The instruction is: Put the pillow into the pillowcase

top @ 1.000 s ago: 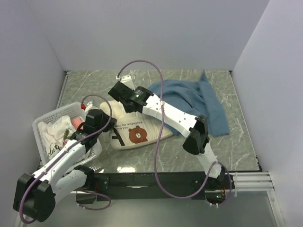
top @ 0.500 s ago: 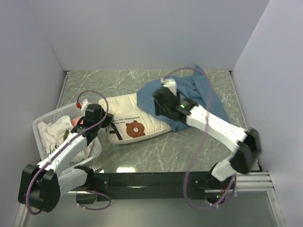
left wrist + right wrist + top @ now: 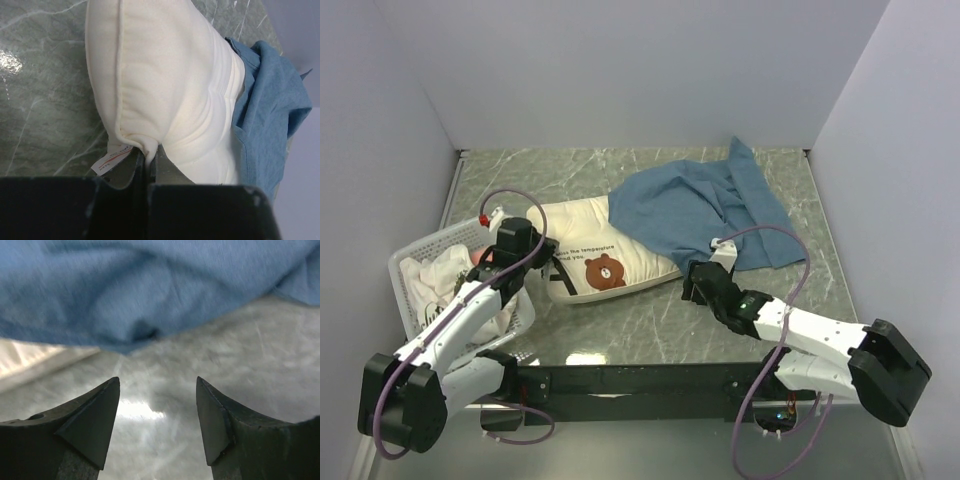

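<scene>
The cream pillow (image 3: 585,250) with its brown bear face lies left of the table's middle. Its right end is under the blue pillowcase (image 3: 695,205), which spreads toward the back right. My left gripper (image 3: 544,263) is shut on the pillow's left corner. In the left wrist view the pinched corner (image 3: 146,150) sits between the jaws beside a small white tag (image 3: 112,159), with the pillowcase (image 3: 270,110) beyond. My right gripper (image 3: 693,284) hangs open and empty just in front of the pillowcase's near edge (image 3: 150,295). Bare marble shows between its fingers (image 3: 100,415).
A white plastic basket (image 3: 400,290) holding cloth items stands at the left edge, right beside my left arm. White walls enclose the marble tabletop (image 3: 650,320) on three sides. A purple cable loops over each arm.
My right arm swung from the pillow's left end across to the right and drew back toward the near edge, opening. The pillowcase now lies over the pillow's right end. The left grip stays.
</scene>
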You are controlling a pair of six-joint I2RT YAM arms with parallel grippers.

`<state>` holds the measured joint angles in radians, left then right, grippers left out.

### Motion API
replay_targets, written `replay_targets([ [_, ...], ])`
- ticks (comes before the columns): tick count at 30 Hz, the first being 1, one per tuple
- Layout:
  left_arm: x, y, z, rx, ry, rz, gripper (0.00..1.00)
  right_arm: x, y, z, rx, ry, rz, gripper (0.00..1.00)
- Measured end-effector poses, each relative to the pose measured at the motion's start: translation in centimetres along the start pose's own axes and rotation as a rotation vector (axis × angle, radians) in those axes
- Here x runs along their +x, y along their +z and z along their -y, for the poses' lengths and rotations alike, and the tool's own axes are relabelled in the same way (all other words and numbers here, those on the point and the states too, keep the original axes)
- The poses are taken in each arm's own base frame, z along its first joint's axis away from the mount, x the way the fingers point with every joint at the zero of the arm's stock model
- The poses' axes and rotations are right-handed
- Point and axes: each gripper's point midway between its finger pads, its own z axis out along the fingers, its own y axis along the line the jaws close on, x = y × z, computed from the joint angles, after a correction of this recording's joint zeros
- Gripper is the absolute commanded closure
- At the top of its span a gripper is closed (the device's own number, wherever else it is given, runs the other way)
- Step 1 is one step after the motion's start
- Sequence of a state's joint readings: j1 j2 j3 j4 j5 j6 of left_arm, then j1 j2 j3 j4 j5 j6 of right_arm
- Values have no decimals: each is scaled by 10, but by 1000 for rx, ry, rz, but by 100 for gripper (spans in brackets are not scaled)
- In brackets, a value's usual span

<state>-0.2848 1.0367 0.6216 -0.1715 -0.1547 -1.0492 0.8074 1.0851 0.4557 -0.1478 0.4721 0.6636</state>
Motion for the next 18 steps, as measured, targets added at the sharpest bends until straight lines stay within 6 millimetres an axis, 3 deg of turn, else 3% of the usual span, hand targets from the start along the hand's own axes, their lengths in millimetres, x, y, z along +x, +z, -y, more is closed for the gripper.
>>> replay_targets([
  [3,-1,-1,1,0,5,1,99,-7,8,-7,-46,55,56,41],
  [7,-1,-5,0,-1,9,0,99,-20,21,-18,-77,107,111,44],
  [11,-3,-9,1,5,9,4,99,-16,35,-21,-65,116,108,50],
  [13,-4,-10,3,11,11,7,99,-14,40,-20,-45,119,101,60],
  [14,-5,-11,4,13,13,9,99,-13,41,-19,-39,118,99,77],
  [15,-6,-12,5,16,13,10,99,-13,42,-19,-34,119,97,85],
  [18,-8,-13,7,23,23,16,99,-16,37,-24,-23,111,74,94],
])
